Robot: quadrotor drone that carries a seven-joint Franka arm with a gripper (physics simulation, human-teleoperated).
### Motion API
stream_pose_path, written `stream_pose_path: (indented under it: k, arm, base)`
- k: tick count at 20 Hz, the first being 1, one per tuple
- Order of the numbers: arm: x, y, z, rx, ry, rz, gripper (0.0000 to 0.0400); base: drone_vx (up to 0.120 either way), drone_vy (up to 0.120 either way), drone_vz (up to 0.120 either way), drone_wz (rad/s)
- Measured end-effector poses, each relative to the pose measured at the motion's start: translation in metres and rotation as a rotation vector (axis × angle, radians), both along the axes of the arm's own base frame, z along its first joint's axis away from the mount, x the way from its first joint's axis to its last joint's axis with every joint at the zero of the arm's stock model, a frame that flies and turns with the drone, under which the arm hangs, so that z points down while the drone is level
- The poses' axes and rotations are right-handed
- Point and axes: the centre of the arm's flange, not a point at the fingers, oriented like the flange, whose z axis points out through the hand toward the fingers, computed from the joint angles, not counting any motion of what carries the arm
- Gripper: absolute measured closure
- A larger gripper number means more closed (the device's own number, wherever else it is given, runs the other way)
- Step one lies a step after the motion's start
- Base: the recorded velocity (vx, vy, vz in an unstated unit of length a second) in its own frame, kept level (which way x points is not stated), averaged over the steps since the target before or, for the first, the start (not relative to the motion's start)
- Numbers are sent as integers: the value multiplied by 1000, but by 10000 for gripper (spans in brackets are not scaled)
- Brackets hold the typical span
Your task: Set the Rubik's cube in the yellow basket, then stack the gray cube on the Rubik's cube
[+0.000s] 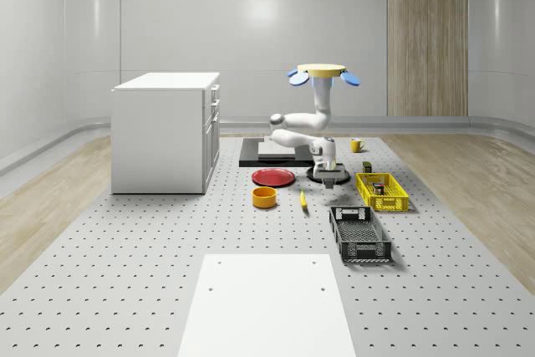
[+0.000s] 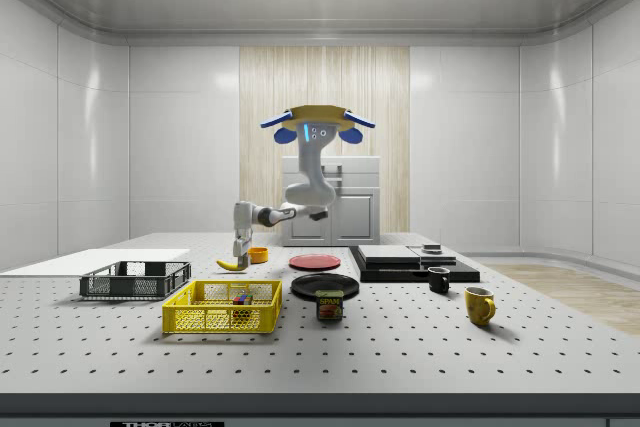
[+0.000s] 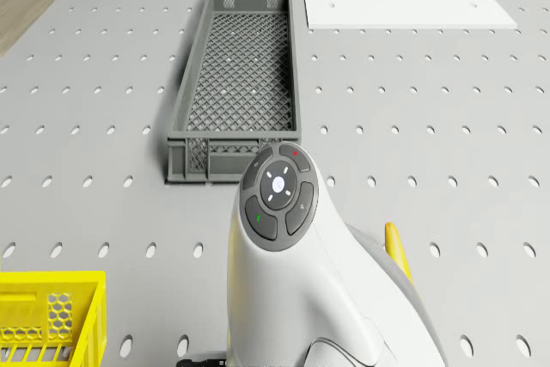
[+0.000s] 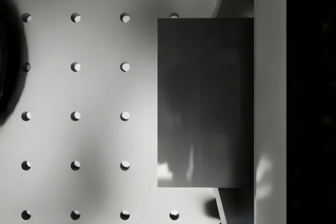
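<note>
The gray cube (image 4: 205, 103) sits between my gripper's (image 4: 223, 103) fingers, which press on two opposite sides of it, just above the perforated table. In the whole-scene view the gripper (image 1: 329, 175) hangs low by the black plate (image 1: 316, 176), to the left of the yellow basket (image 1: 393, 203). The Rubik's cube (image 2: 240, 298) lies inside the yellow basket (image 2: 200, 319). The drone (image 1: 323, 73) hovers above the black plate, its arm bent down to the table. In the side view the gripper (image 2: 240, 247) is behind the basket, near the banana (image 2: 232, 264).
A gray crate (image 1: 359, 233) lies in front of the yellow basket. A red plate (image 1: 273, 177), orange bowl (image 1: 264, 197) and banana (image 1: 303, 199) sit to the gripper's left. A white cabinet (image 1: 163, 135), black slab (image 1: 255, 156), yellow mug (image 1: 356, 145), can (image 2: 329, 305) and black mug (image 2: 438, 279) stand around.
</note>
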Motion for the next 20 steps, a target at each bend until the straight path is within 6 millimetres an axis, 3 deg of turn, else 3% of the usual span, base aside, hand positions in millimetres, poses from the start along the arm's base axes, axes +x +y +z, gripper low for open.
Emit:
stream_pose_path:
  k: [6,9,12,18,20]
  arm:
    - [0,0,-3,0,0,0,150]
    - [0,0,-3,0,0,0,150]
    - [0,0,-3,0,0,0,150]
    - [0,0,-4,0,0,0,150]
    - [0,0,-4,0,0,0,150]
  base:
    - [0,0,120,0]
    - [-53,93,120,0]
    - [-120,107,0,0]
    - [-120,13,0,0]
    - [-20,120,0,0]
